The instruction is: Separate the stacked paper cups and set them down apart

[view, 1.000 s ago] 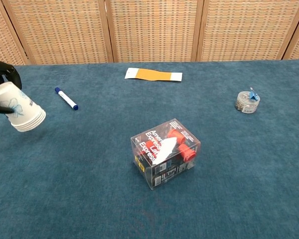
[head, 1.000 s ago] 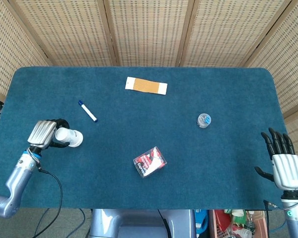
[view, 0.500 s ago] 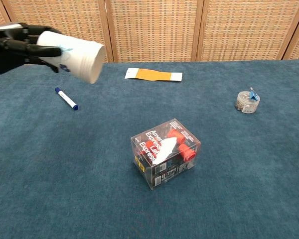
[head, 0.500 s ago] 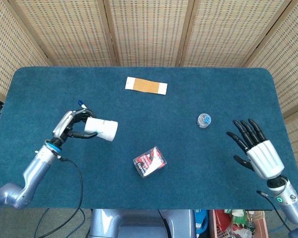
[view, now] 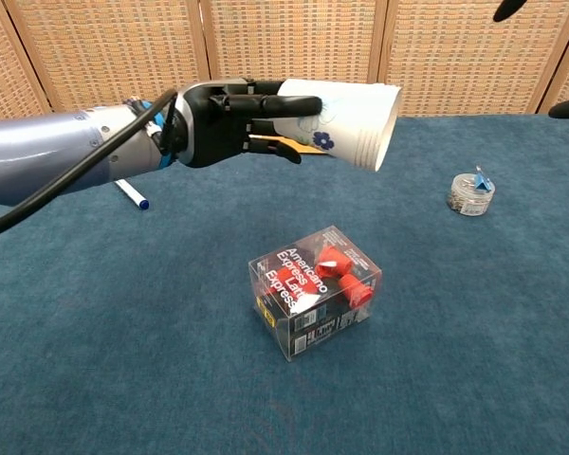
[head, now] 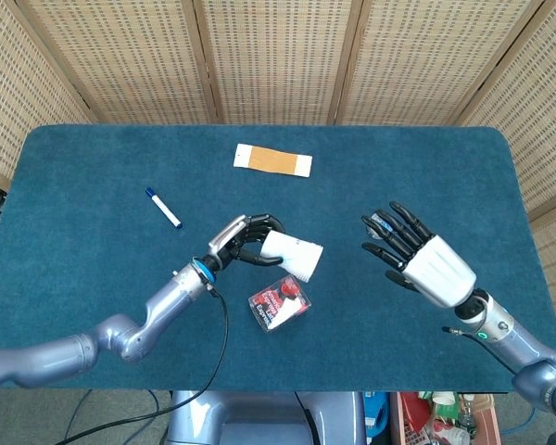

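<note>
Left hand (head: 246, 239) grips the stacked paper cups (head: 292, 256) sideways (rims rightward), facing the right hand (head: 417, 257), fingers spread, empty.

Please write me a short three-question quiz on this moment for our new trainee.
1. Which hand holds the stacked paper cups?
2. True or false: the right hand is already touching the cups.
3. What lies on the table below the cups: (a) the marker, (b) the clear box, (c) the small jar?

Key:
1. The left hand, gripping the stack on its side, rims towards the other hand.
2. False; it is open, with a gap between it and the cups.
3. (b).
</note>
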